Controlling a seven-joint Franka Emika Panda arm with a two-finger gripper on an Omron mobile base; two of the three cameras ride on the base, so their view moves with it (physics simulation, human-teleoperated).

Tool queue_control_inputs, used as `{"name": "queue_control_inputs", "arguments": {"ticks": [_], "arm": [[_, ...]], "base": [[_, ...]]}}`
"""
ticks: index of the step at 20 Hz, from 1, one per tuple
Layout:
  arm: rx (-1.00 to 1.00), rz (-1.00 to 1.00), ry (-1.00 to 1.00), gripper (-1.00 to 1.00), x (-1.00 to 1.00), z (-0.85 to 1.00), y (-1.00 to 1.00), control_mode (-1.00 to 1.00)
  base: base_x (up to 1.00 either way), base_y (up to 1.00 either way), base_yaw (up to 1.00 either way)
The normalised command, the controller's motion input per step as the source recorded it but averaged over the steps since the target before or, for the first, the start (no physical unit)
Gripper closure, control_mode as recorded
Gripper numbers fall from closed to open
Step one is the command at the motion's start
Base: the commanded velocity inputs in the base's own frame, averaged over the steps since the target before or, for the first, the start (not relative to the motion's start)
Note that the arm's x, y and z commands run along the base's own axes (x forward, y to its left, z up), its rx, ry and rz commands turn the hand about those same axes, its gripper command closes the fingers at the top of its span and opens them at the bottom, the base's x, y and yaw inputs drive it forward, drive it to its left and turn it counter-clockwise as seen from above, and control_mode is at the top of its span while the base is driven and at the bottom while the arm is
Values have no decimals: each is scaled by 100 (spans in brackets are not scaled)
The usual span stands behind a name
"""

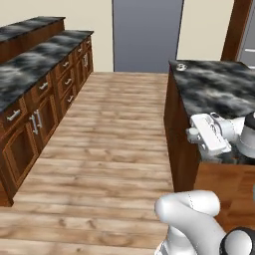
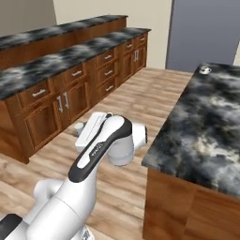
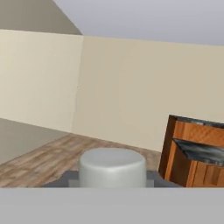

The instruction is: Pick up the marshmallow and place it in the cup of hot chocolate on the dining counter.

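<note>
- Gripper (image 3: 112, 186) is clamped on the marshmallow (image 3: 112, 167), pinched between its tips.
- Cup (image 2: 205, 70) sits far off on the dining counter (image 2: 206, 122).

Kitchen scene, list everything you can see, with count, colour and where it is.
marshmallow: one, white stubby cylinder, between the gripper's tips, close to the hand camera.
cup of hot chocolate: one, white, far corner of the dining counter.
dining counter: one, black-and-grey marbled top, reddish wood base, right of the floor.
cabinets: one run, reddish wood, marbled top, along the left.
door: one, grey-blue, back wall.
floor: light wood planks.
gripper: one, dark tips, shut on the marshmallow.
</note>
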Motion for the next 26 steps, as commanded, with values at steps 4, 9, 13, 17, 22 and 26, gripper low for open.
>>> {"name": "queue_control_inputs", "arguments": {"ticks": [4, 9, 13, 17, 22, 26], "arm": [[0, 0, 0, 100, 0, 0, 0, 100], [0, 0, 0, 100, 0, 0, 0, 100], [0, 0, 0, 100, 0, 0, 0, 100], [0, 0, 0, 100, 0, 0, 0, 100], [0, 0, 0, 100, 0, 0, 0, 100], [0, 0, 0, 100, 0, 0, 0, 100]], "base": [[34, 100, -21], [84, 100, -31], [100, 100, -39], [100, 99, -54], [100, 89, -60], [99, 67, -69]]}}
